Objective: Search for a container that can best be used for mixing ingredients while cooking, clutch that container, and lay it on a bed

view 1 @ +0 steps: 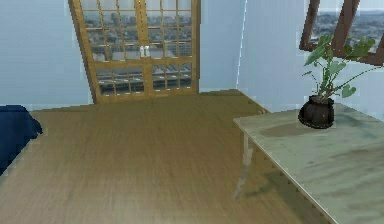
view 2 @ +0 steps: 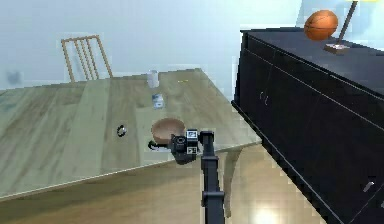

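One round brown bowl point(view 2: 168, 129) stands by the pale wooden counter's point(view 2: 70, 125) near edge; whether the pincer point(view 2: 160, 146) holds anything cannot be told.

home: dining table point(view 2: 70, 125), french doors point(view 1: 140, 45)

The gripper point(view 2: 166, 146) covers the near rim of the brown bowl point(view 2: 168, 126), so whether it holds anything cannot be told. The small dark thing point(view 2: 122, 131) beside them is too small to name.
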Motion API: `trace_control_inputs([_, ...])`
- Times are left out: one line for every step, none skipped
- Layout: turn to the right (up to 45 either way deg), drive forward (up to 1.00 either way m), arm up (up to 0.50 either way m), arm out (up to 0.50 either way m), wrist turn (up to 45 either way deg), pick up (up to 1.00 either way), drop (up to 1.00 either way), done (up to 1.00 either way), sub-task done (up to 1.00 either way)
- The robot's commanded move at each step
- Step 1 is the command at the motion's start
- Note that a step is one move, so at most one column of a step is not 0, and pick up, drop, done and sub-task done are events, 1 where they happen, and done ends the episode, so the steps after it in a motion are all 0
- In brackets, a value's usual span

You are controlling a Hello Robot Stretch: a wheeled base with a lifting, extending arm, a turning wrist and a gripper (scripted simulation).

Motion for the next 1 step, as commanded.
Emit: trace_control_inputs([0.0, 0.00, 0.00, 0.00, 0.0, 1.00, 0.00, 0.00, 0.00])
